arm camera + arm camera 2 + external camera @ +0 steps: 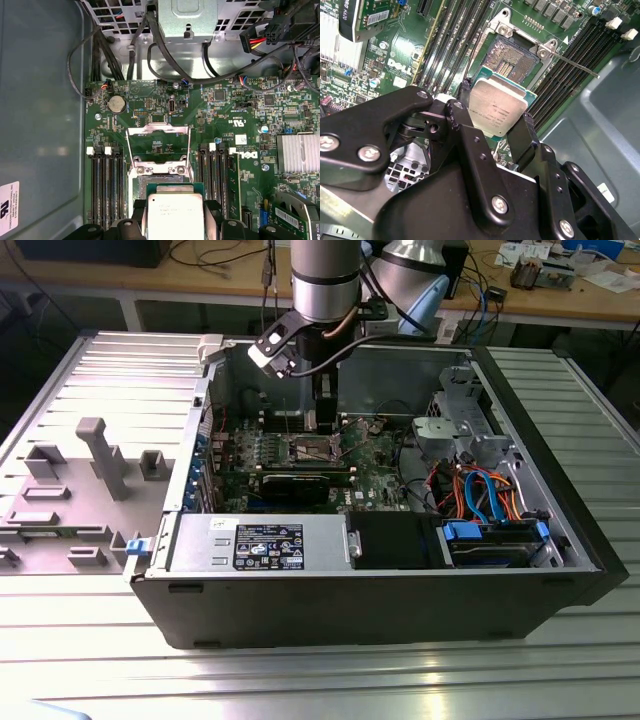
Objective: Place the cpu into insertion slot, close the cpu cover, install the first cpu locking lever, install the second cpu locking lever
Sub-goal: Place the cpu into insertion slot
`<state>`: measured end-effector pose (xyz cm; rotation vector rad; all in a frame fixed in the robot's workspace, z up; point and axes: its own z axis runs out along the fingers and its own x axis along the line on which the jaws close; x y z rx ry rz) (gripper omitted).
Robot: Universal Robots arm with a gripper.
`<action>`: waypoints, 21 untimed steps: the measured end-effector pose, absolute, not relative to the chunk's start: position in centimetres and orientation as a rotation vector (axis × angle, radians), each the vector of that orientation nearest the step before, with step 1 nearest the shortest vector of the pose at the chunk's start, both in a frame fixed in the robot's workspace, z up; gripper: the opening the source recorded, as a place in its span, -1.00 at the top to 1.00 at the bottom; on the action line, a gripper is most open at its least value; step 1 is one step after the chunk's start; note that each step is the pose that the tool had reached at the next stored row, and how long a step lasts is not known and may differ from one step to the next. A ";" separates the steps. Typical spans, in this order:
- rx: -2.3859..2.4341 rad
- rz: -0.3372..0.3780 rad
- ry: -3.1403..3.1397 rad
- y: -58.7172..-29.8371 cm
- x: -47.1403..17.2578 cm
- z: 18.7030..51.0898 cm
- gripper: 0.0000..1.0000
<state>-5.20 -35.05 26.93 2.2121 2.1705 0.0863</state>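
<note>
The small flat square chip with the silvery metal top (497, 107) sat in your black two-fingered pincer (496, 114). One black finger (463, 117) pressed on each of two opposite edges, so the pincer was closed on the chip. It hung over the green board (225, 115) inside the open black computer case (400, 625), just beside the small square socket with the dark, gold-speckled middle (512, 57). It was not yet in the socket, which lay bare. The thin silver metal frame cover (159, 131) stood flipped up at the socket's edge away from the chip. A thin metal lever (575, 64) was swung out sideways. So you were on the first step, I think: putting the chip in. That called for the chip to be flat and square over the socket and let down softly, since the tiny pins looked easy to bend.
</note>
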 end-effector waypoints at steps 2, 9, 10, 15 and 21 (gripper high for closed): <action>2.212 0.086 2.171 -35.1 -5.2 26.9 -0.09; 2.178 0.087 2.206 -35.0 -5.2 25.6 -0.09; 2.165 0.088 2.219 -35.0 -5.2 25.4 -0.09; 2.159 0.088 2.225 -35.0 -5.2 25.3 -0.09; 2.159 0.088 2.225 -35.0 -5.2 25.3 -0.09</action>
